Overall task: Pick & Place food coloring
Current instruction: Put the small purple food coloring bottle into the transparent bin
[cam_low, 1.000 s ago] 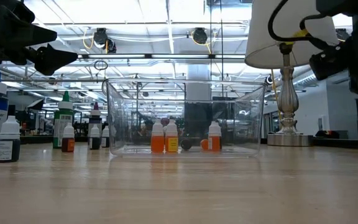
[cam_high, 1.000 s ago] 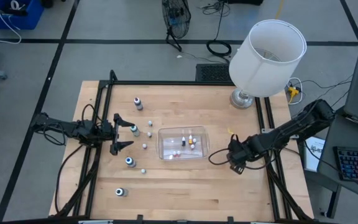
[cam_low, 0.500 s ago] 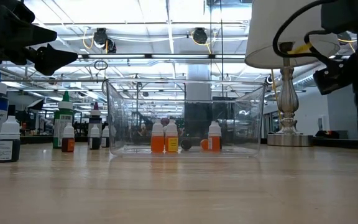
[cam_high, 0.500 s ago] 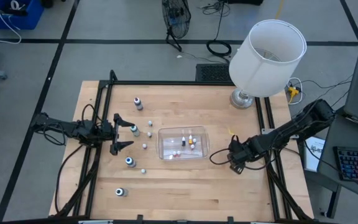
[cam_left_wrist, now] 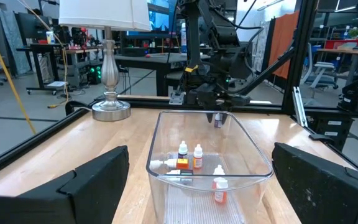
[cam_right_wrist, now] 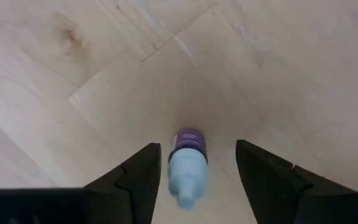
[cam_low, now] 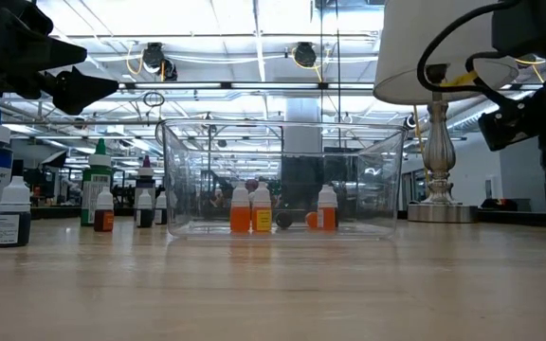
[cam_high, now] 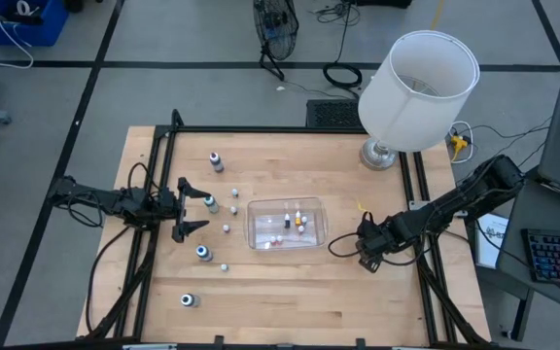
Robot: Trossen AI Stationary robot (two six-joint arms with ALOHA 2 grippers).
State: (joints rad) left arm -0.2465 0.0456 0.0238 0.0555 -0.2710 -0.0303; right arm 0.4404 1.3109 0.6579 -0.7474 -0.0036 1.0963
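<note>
— Where is the food coloring you are working on?

— One small white-capped bottle (cam_right_wrist: pixel 188 163) with a purple body stands upright on the bare wood, to the right of the clear tub (cam_high: pixel 311 208) and outside it. My right gripper (cam_right_wrist: pixel 197 149) is low over it, one finger on either side of it.

— Are you holding it?

— No. My right jaws stand apart, wider than the bottle. One of my fingers (cam_right_wrist: pixel 135 180) is just beside its body; from my wrist I cannot tell whether it touches. There is a plain gap to the other finger.

— And the remaining bottles?

— A few orange-filled bottles (cam_left_wrist: pixel 197 157) are inside the tub, most upright and at least one lying down. The loose bottles (cam_high: pixel 203 253) stand scattered on the table to the left of the tub.

— Your other arm?

— My left gripper (cam_high: pixel 202 209) hangs to the left of the tub, above those loose bottles, pointing toward the tub. Its jaws are spread wide and hold nothing.
</note>
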